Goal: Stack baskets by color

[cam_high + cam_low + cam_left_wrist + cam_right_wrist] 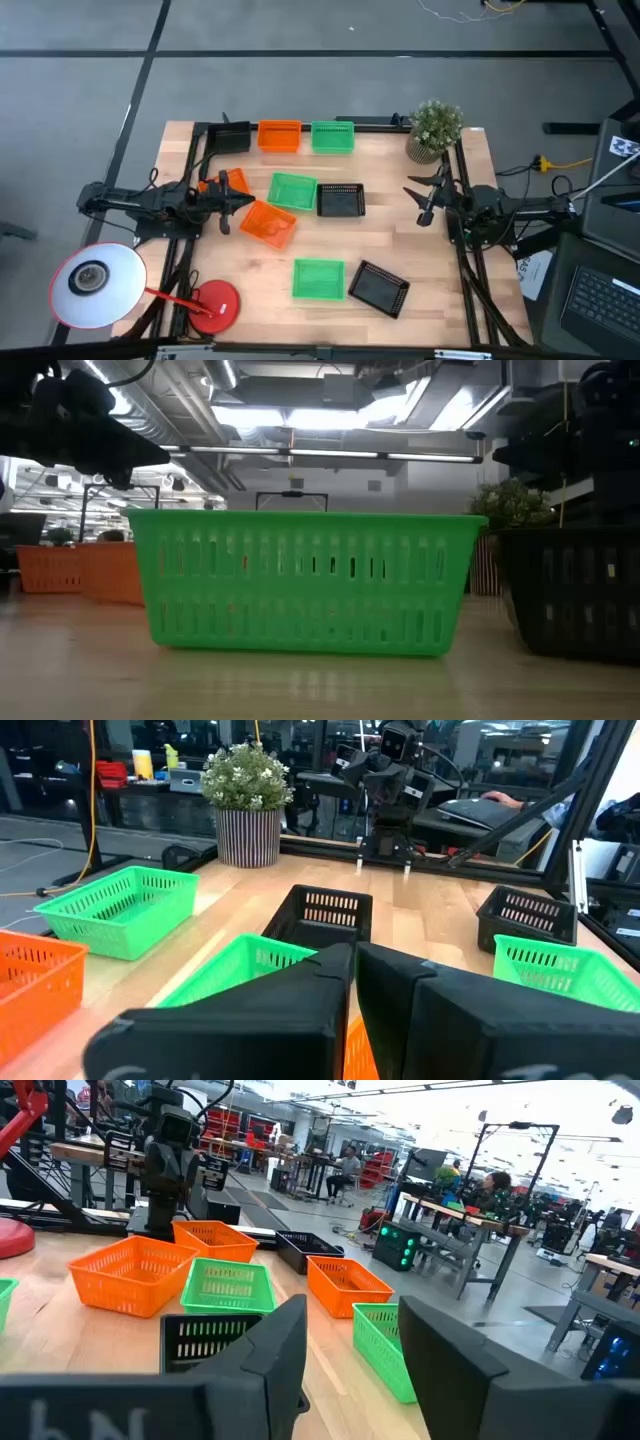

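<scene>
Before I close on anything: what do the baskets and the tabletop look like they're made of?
Green basket: looks like moulded plastic, slightly glossy, with even rows of slots punched through thin walls. The orange basket and black basket show the same slotted mesh, so likely the same plastic. Tabletop: pale wood with visible grain and plank lines, smooth with a faint sheen; solid or veneer can't be told.

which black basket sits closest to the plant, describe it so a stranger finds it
Start at the potted plant in the table's far right corner, then move toward the table's middle. The black basket lies there, right beside a green basket. Unlike the other black ones, it sits mid-table, squared to the edges.
</scene>
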